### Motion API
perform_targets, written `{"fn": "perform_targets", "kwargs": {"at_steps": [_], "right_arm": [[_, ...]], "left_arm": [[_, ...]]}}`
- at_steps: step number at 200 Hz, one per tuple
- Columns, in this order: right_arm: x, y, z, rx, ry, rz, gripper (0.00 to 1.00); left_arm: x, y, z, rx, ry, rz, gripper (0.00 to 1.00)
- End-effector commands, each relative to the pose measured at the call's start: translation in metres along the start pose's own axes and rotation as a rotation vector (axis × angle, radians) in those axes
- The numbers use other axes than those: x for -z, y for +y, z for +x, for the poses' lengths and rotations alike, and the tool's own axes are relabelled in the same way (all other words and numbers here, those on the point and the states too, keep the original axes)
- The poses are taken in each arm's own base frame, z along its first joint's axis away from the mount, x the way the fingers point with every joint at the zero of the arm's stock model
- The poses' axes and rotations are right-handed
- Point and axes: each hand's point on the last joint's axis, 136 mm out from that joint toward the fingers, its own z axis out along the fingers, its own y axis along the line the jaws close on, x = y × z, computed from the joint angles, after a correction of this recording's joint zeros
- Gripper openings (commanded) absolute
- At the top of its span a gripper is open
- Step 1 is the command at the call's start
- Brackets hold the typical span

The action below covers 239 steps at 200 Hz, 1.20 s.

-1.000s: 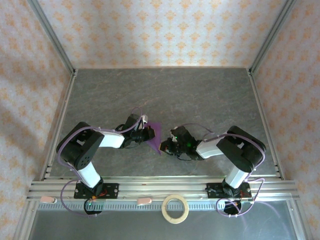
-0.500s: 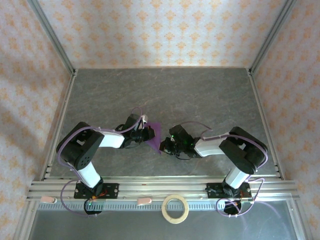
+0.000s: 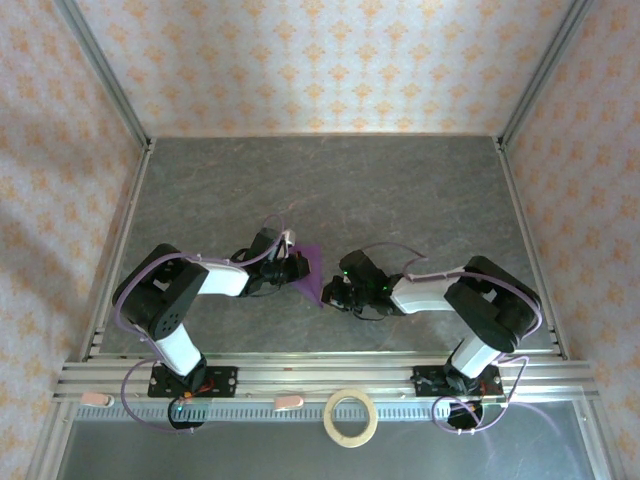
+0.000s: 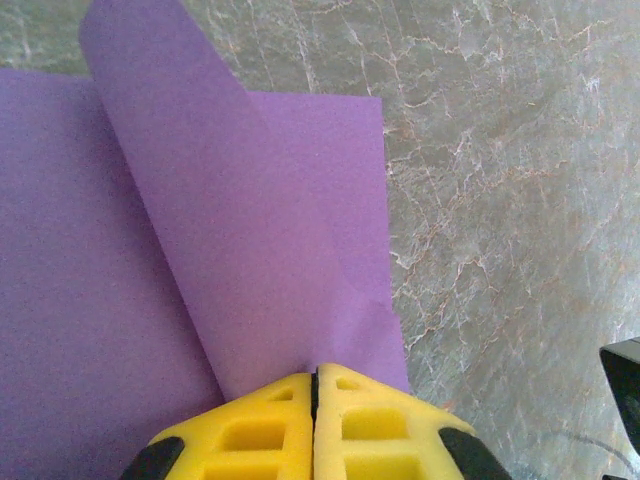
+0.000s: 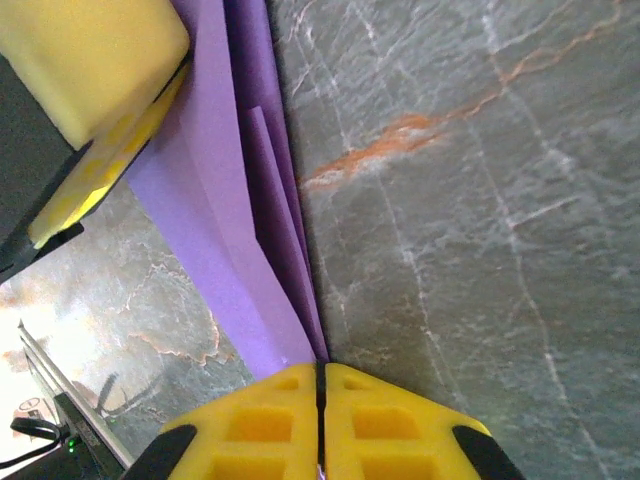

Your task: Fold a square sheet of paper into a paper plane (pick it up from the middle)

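**Near middle blocked, far table open**

The near middle is taken up by the left gripper (image 3: 299,268) and right gripper (image 3: 328,294), both clamped on the paper (image 3: 313,272) between them. Open table (image 3: 400,180) is left beyond, bounded by walls (image 3: 320,60).

Purple paper (image 3: 313,267) on the tabletop (image 3: 400,190), between left fingers (image 3: 299,269) and right fingers (image 3: 328,293); tape ring (image 3: 352,417) at near edge.

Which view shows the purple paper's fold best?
Left wrist: the purple paper shows large, its folded-over flap plain. The right wrist view gives narrow layered strips of it; the top external view, a small patch.
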Motion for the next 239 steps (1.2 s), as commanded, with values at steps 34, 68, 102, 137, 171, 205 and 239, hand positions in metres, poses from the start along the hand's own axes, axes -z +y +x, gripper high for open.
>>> {"fn": "perform_targets", "kwargs": {"at_steps": [34,68,102,137,171,205,239], "right_arm": [[0.001,-0.019,0.013,0.007,0.028,0.087,0.1],[0.016,0.003,-0.006,0.03,-0.063,0.051,0.19],[0.032,0.026,-0.026,0.002,-0.133,-0.052,0.19],[0.026,0.059,-0.029,0.031,-0.087,-0.174,0.0],[0.002,0.065,-0.033,0.046,-0.041,-0.152,0.0],[-0.017,0.061,-0.036,0.053,-0.014,-0.103,0.0],[-0.029,0.029,-0.033,0.039,-0.005,0.005,0.0]], "left_arm": [[-0.003,0.044,0.029,0.021,0.073,-0.15,0.09],[-0.002,0.044,0.029,0.02,0.072,-0.146,0.09],[-0.001,0.044,0.029,0.018,0.072,-0.144,0.09],[-0.001,0.044,0.03,0.019,0.072,-0.143,0.09],[-0.002,0.042,0.029,0.017,0.071,-0.137,0.09],[-0.002,0.042,0.029,0.02,0.075,-0.133,0.09],[-0.002,0.042,0.029,0.018,0.072,-0.135,0.09]]}}
